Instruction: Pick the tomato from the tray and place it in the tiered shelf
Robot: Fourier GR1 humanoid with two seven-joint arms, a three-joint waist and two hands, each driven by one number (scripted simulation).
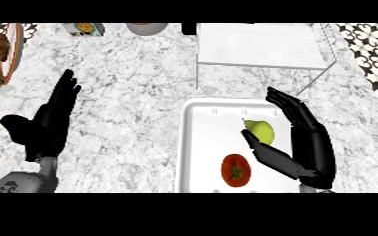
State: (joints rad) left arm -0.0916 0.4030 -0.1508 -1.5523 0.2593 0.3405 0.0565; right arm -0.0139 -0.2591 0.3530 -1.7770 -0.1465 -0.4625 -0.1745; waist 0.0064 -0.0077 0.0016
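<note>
Right hand being held spread over the tray.
The pear is being flanked by its thumb; the left hand is being held open.

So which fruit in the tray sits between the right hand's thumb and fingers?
The yellow-green pear, in the gap of the open right hand. The red tomato lies outside it, below the thumb, nearer the front edge of the tray.

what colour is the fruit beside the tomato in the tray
Yellow-green: the small pear-shaped fruit in the white rectangular tray, seen in the head view.
</note>
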